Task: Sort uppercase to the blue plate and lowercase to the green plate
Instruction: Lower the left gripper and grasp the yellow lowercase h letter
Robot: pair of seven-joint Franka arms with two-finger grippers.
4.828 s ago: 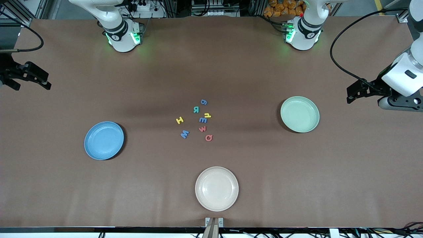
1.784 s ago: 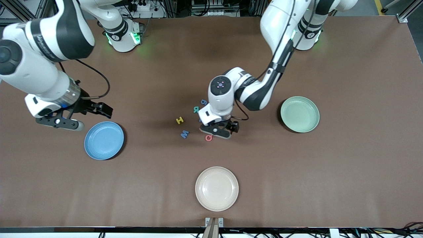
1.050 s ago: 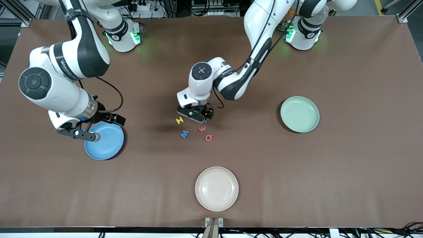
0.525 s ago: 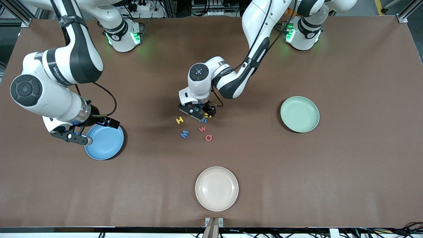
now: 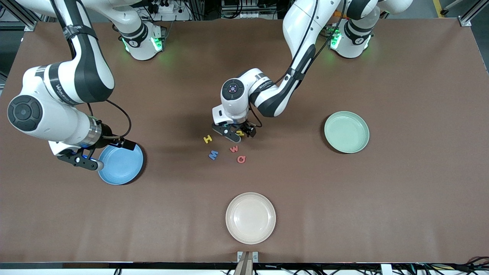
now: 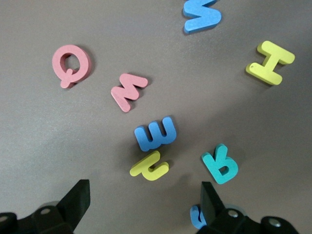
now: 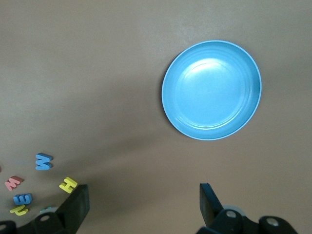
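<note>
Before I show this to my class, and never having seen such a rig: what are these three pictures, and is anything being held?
Two robot arms work at a brown table. The wide picture looks down from a high camera facing them; the other two come from cameras on the arms' wrists. The left gripper hangs open over a cluster of small foam letters, among them a yellow H, a blue M, a red w and a red Q. Its wrist view shows them close up. The right gripper hangs open by the blue plate, which its wrist view shows empty. A green plate and a cream plate are also empty. Nothing is held.
</note>
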